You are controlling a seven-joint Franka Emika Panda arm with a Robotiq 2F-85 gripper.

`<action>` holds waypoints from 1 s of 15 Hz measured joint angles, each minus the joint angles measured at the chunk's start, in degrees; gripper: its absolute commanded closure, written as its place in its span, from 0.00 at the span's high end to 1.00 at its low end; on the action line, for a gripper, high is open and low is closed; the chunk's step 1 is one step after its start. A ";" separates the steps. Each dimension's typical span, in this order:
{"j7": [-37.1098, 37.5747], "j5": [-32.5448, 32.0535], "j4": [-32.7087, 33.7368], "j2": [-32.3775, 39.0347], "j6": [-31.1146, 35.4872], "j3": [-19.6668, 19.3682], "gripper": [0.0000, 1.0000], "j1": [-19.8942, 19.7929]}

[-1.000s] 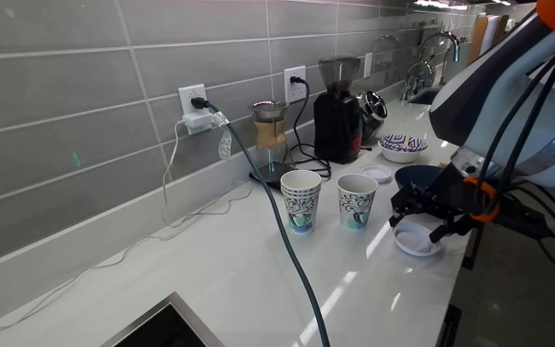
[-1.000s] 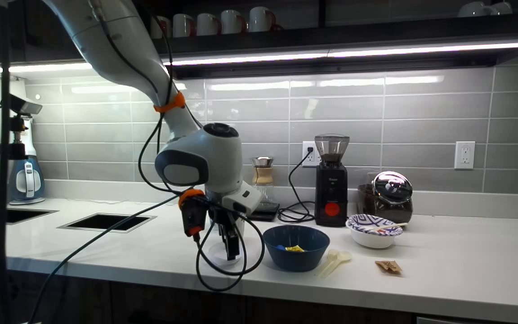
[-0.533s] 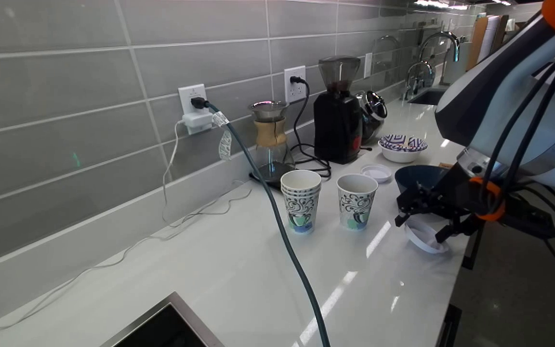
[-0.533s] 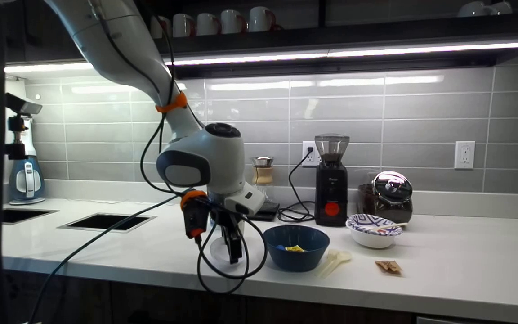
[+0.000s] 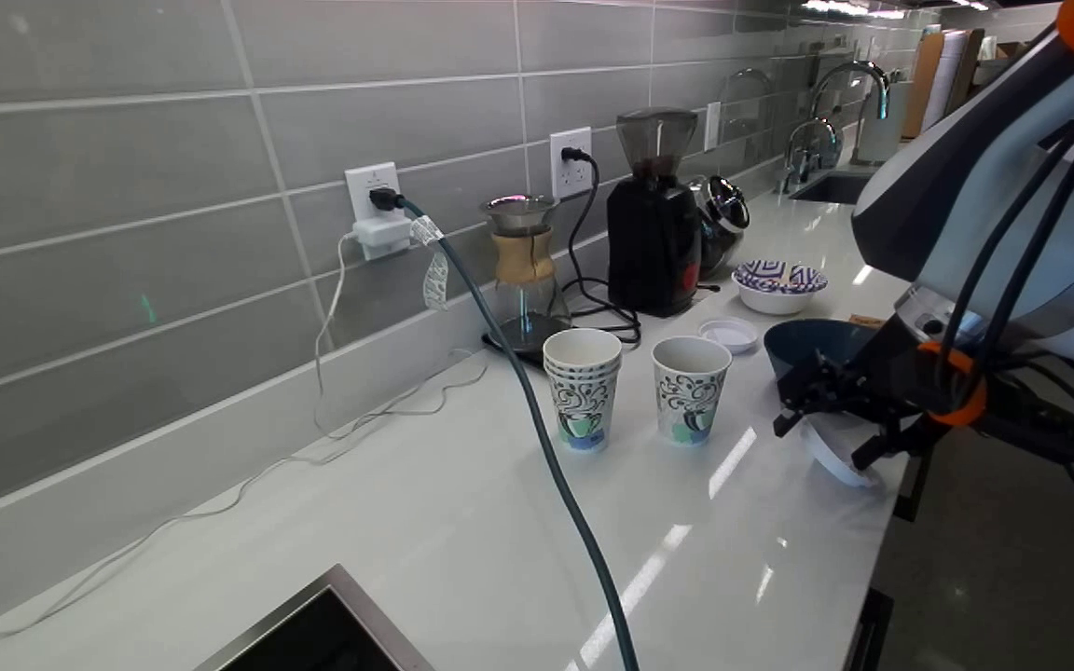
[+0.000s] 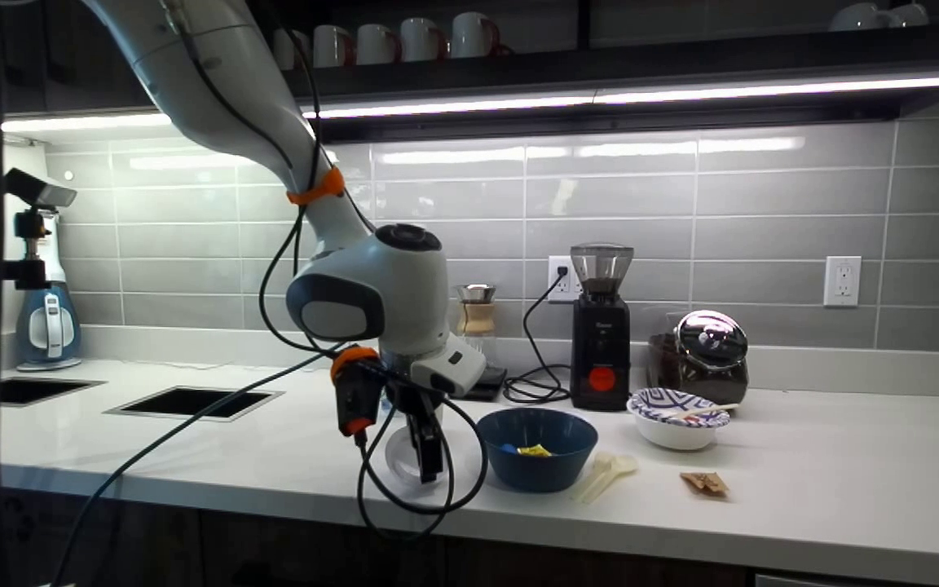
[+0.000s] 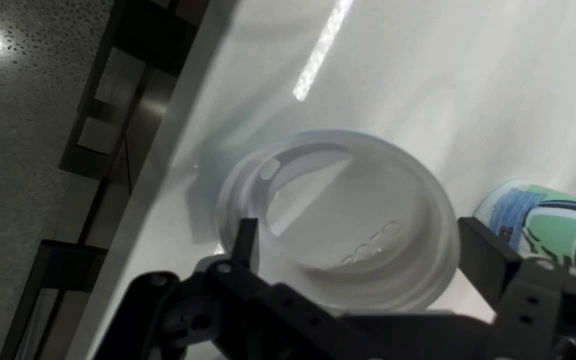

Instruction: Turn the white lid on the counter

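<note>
Arm [image 6: 335, 224] angled downward, fingers [image 7: 490, 260] wide apart

"How many of each do you count?"

"In an exterior view I make it two: one lid [image 5: 835, 454] at four o'clock, a second lid [image 5: 728, 334] at three."

"Go on."

"One stack [image 5: 582, 405] of cups at five o'clock, how many deep I can't tell; one single cup [image 5: 691, 401] at four; three outlets [image 5: 570, 179] at ten, twelve and one."

"More?"

"In an exterior view, one blue bowl [image 6: 531, 473] at five o'clock, one patterned bowl [image 6: 676, 439] at four, five mugs [image 6: 377, 44] at eleven, one grinder [image 6: 600, 346] and one packet [image 6: 705, 484] near four."

"Your own?"

"Two fingers [image 7: 488, 257], at seven and four in my wrist view."
</note>
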 measured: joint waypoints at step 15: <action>-6.11 9.77 0.28 0.24 0.00 0.02 0.23 -1.27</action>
